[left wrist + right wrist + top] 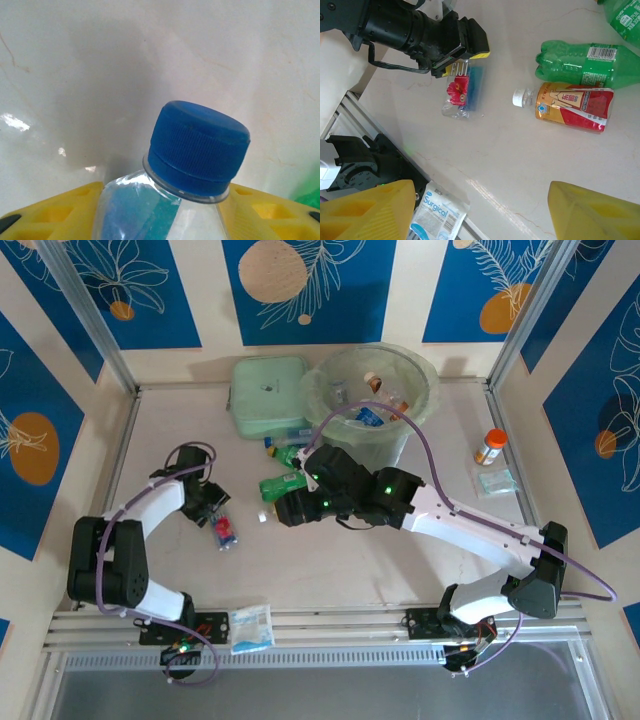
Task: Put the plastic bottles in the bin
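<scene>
A clear bottle (pixel 165 205) with a blue cap and blue label sits between my left gripper's yellow fingers (pixel 50 212), which press both of its sides. It rests low on the table as the clear bottle (pixel 462 90), sticking out of my left gripper (pixel 214 510). My right gripper (pixel 480 220) hovers open over bare table with nothing between its fingers. Just beyond it lie a red-orange labelled bottle (pixel 570 102) with a white cap and two green bottles (pixel 585 62). The round pale green bin (pixel 415 375) stands at the back with several bottles inside.
A flat pale green box (pixel 268 395) lies left of the bin. At the right are an orange-capped amber vial (pixel 490 445) and a small packet (pixel 495 482). A white-blue "Surgical" packet (pixel 436 215) rests on the front rail. More bottles (pixel 285 452) lie before the bin.
</scene>
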Robot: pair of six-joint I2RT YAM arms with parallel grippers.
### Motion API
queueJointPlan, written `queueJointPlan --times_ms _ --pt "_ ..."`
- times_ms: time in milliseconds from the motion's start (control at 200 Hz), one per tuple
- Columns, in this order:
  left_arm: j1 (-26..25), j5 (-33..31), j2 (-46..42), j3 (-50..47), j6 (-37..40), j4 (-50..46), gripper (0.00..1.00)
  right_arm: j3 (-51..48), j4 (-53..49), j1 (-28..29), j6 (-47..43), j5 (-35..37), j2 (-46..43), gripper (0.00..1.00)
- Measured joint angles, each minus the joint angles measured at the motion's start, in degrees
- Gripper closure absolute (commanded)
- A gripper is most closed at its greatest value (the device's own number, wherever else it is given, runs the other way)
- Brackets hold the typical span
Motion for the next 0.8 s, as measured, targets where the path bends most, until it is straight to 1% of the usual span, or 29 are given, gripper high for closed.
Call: queueJointPlan --times_ms 175,275,380,455,560,675,800 --pt "0.0 4.2 -5.0 0.0 -0.1 -0.2 0.54 0.0 0.4 -0.3 0.6 -1.4 0.2 0.27" --pt "0.0 8.5 -9.6 0.2 -1.2 1.0 0.53 1.2 0.5 -0.6 1.1 -3.0 1.5 0.25" --pt "-0.4 14.1 -13.9 0.8 -4.4 5.7 0.51 4.1 1.0 -1.4 1.7 -5.1 4.0 0.23" --pt "-1.4 17.4 -16.2 2.0 -6.9 9.4 0.5 6.8 1.5 -2.3 2.4 -7.0 6.3 0.22" --pt "-3.8 20.1 -18.0 4.7 -8.9 13.3 0.5 11.7 1.3 -3.7 2.6 -9.0 10.2 0.21" --pt "-6.7 22.3 -19.1 7.4 -10.4 16.7 0.49 17.6 0.3 -4.6 2.5 -9.3 14.4 0.21" --pt "-7.8 24.7 -19.8 7.8 -12.4 19.7 0.49 20.5 -0.9 -5.5 2.3 -9.2 16.1 0.22"
